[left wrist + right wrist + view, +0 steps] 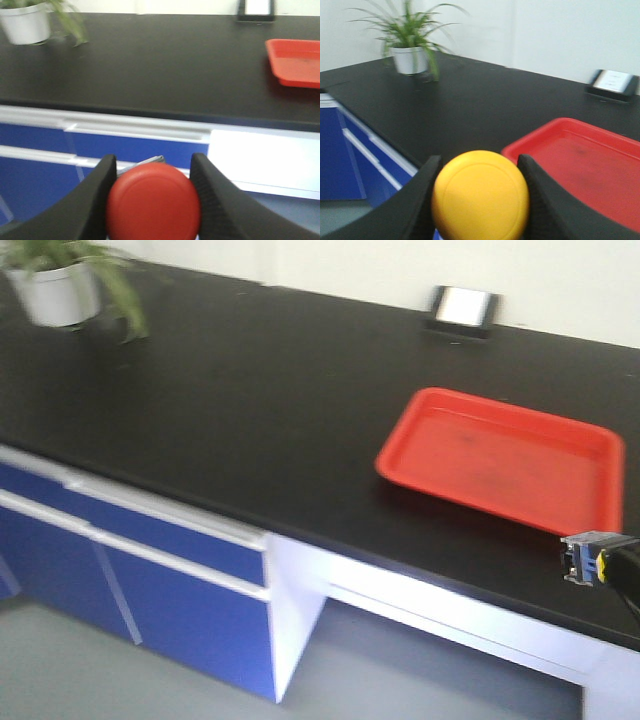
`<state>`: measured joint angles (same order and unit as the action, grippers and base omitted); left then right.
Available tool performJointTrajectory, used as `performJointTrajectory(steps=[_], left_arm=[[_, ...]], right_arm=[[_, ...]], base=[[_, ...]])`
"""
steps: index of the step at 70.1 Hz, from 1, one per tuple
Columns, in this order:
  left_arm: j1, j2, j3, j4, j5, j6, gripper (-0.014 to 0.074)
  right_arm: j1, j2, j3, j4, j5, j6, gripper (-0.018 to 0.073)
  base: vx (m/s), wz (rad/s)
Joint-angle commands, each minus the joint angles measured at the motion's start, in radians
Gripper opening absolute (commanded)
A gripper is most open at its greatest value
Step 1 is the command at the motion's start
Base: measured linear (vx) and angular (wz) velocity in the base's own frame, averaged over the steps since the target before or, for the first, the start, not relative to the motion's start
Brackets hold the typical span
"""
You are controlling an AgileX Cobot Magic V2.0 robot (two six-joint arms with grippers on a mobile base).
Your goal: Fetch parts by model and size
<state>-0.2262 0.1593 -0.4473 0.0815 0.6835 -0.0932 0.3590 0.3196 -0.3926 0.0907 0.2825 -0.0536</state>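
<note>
While each hand pinches one switch by its sides, you have both parts aloft, off the surface (pixel 250 390). The left hand (pixel 152 162) is pressed together on the red-capped switch (pixel 152 202), and the right hand (pixel 479 160) on the yellow-capped switch (pixel 480 195). Gripping at the sides turns the caps back toward the wrists and, on the yellow one at least, points the terminals forward, which I judge suits setting it down base-first.

Just ahead of your right hand, to its right, lies the red tray (pixel 505 460), its near rim close to the surface's front edge. Your left hand sits lower, facing the blue cabinet fronts (pixel 130 147), but it is already higher than that edge; the tray is well ahead to its right. Far ahead to the left stands a plant pot (pixel 55 290), and a dark device (pixel 465 308) sits beyond the tray, with open black surface between.
</note>
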Motion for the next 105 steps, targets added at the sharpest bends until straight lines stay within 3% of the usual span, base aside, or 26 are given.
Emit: performJointTrajectory(steps=[1,43,105], left_arm=[[-0.002,0.015,-0.026,-0.001,-0.079,-0.003,-0.0006],[-0.002,0.015,-0.026,-0.001,-0.079,-0.003,-0.0006],[-0.002,0.015,-0.026,-0.001,-0.079,-0.003,-0.0006]], right_arm=[[-0.005,0.008,-0.029,-0.003,-0.084,-0.008,-0.0010],[-0.005,0.008,-0.029,-0.003,-0.085,-0.008,-0.0010],[-0.005,0.008,-0.029,-0.003,-0.085,-0.008,-0.0010]], base=[[0.19,-0.79],[0.18,-0.64],[0.08,-0.08]])
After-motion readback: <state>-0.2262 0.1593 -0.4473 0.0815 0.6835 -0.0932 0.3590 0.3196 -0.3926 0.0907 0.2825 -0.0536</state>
